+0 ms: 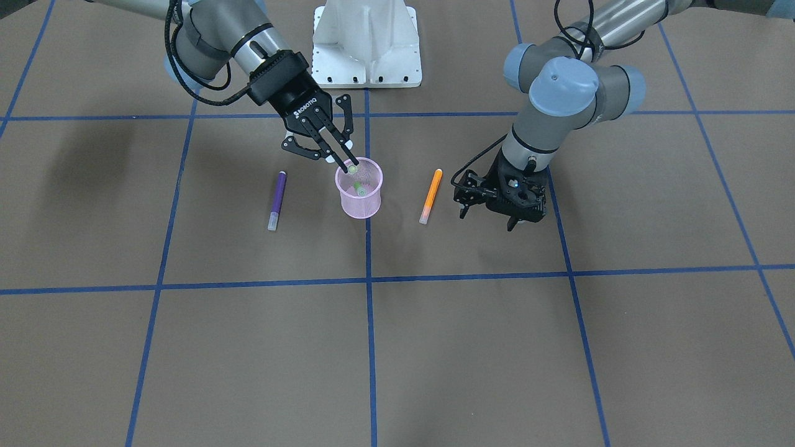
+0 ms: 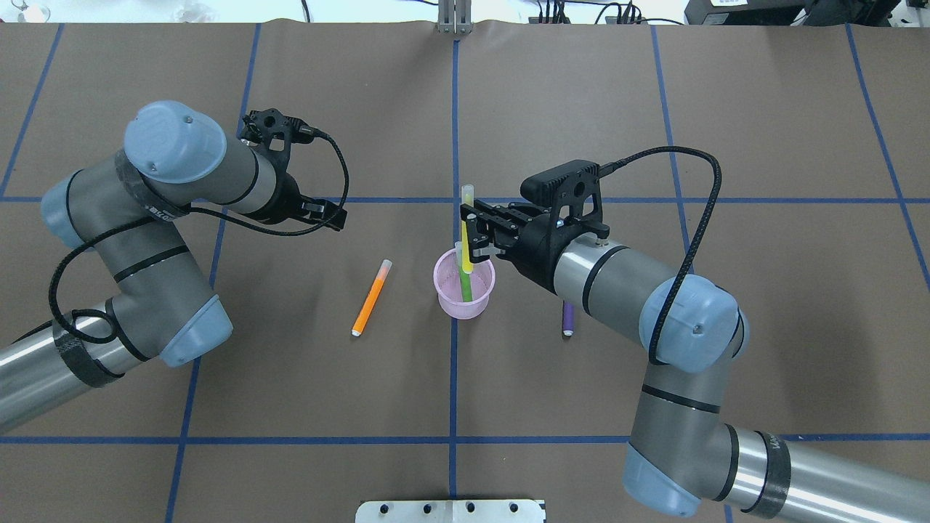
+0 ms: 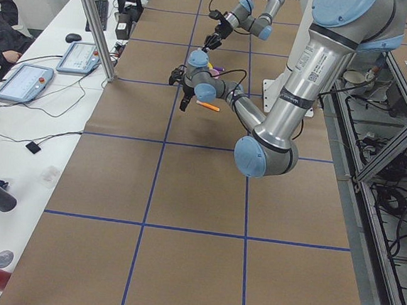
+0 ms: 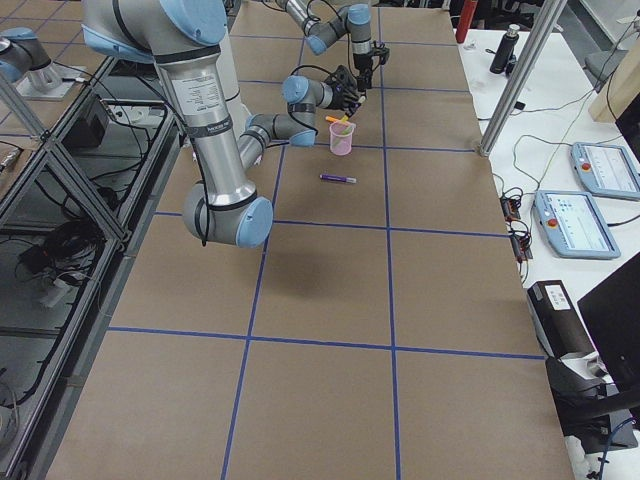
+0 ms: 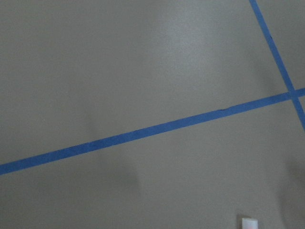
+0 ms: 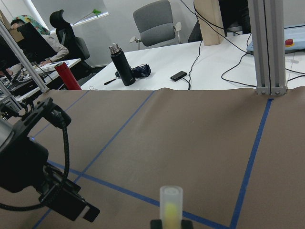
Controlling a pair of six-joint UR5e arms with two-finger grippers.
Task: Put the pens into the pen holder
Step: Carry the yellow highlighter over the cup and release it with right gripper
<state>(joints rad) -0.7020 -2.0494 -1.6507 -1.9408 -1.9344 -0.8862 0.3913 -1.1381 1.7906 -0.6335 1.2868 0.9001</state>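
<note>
**Finding 1.** The right gripper [image 2: 472, 240] has its fingers pinched shut on the slim yellow pen [image 2: 467, 205], near its whitish cap end. The pen is held at a strong slant. Its lower end is still above the small pink wire-mesh pen holder [image 2: 445, 270], which stands on the brown paper-covered counter [image 2: 654, 109].

**Finding 2.** Seen from overhead, the slim orange pen [image 2: 369, 298] lies at 9 o'clock from the holder. The slim purple pen [image 1: 277, 200] lies at 3 o'clock, partly under the right arm. Both are flat on the counter and apart from the holder.

**Finding 3.** The left gripper [image 1: 486, 220] hangs just beside the orange pen, fingers spread, holding nothing.

**Recommendation.** I judge the step in hand to be the release.
- I would lower the pen until its tip nears the bottom, keeping the shaft off the rim.
- I would open the fingers only a little.
- I would then lift straight up, because any sideways drag could tip the light mesh holder.
</note>
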